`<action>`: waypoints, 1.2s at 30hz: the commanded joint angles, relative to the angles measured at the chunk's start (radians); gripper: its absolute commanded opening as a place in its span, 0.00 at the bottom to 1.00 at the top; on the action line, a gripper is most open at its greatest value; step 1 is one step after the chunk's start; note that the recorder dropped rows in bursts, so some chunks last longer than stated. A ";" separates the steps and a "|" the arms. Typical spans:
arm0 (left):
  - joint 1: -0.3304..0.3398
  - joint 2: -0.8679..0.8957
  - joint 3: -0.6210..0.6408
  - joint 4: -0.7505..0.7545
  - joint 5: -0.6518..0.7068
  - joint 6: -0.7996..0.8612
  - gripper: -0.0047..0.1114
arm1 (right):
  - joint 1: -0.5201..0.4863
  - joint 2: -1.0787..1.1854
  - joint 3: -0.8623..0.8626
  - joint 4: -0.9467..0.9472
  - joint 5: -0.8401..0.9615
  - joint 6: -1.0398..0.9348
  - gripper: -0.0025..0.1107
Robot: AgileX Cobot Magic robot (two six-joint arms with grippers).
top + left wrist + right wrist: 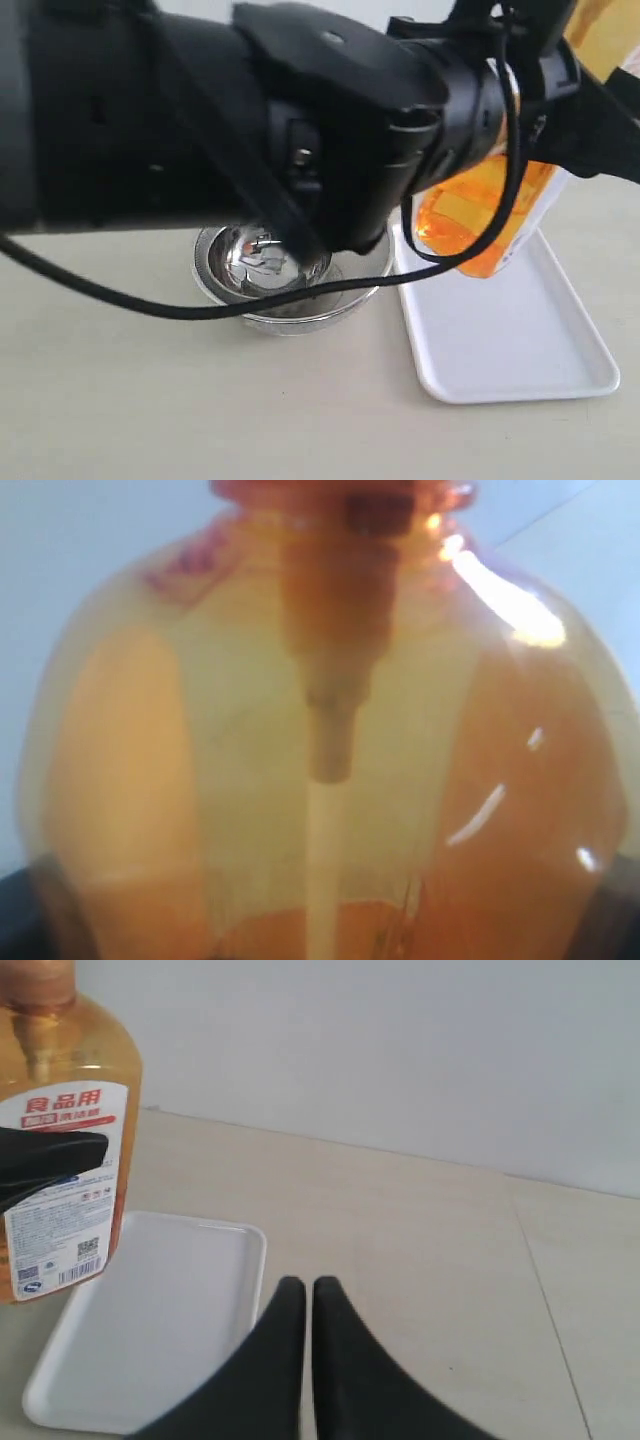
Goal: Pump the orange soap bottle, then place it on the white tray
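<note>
Left claw [70, 1150]: clamping tall translucent orange plastic soap bottle [472, 222].
Bottle: hanging over flat rectangular white plastic tray [510, 345]; contact unclear.
Right claw [300, 1286]: pinching fully together, gripping nothing, high above table.

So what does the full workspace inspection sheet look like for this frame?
Surface: beige tabletop, no spills seen.
Job's things: orange soap bottle tilted over the white tray; cannot tell if it touches the tray.
Clutter: steel bowls beside the tray.
Grippers: left gripper shut on the bottle across its label; right gripper shut and empty, high above the table.
Cables: black cable hangs loose below the left arm, passing in front of the bowls.
Surroundings: plain pale wall; nothing else seen.
</note>
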 commanded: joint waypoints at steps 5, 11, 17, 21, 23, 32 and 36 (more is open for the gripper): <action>0.016 0.183 -0.207 0.039 0.009 -0.141 0.08 | -0.005 -0.170 0.012 -0.062 0.077 0.008 0.02; 0.038 0.303 -0.289 0.039 0.146 -0.298 0.08 | 0.000 -0.189 0.012 -0.129 0.144 0.006 0.02; 0.057 0.423 -0.336 0.039 0.208 -0.336 0.08 | 0.058 -0.189 0.030 -0.171 0.144 0.002 0.02; 0.057 0.468 -0.350 0.039 0.200 -0.369 0.08 | 0.087 -0.189 0.056 -0.193 0.144 0.002 0.02; 0.057 0.480 -0.353 0.039 0.200 -0.369 0.08 | 0.098 -0.189 0.070 -0.206 0.144 0.002 0.02; 0.057 0.476 -0.353 0.039 0.196 -0.350 0.08 | 0.108 -0.189 0.097 -0.206 0.144 -0.021 0.02; 0.057 0.476 -0.353 0.039 0.118 -0.350 0.23 | 0.108 -0.189 0.097 -0.206 0.144 -0.022 0.02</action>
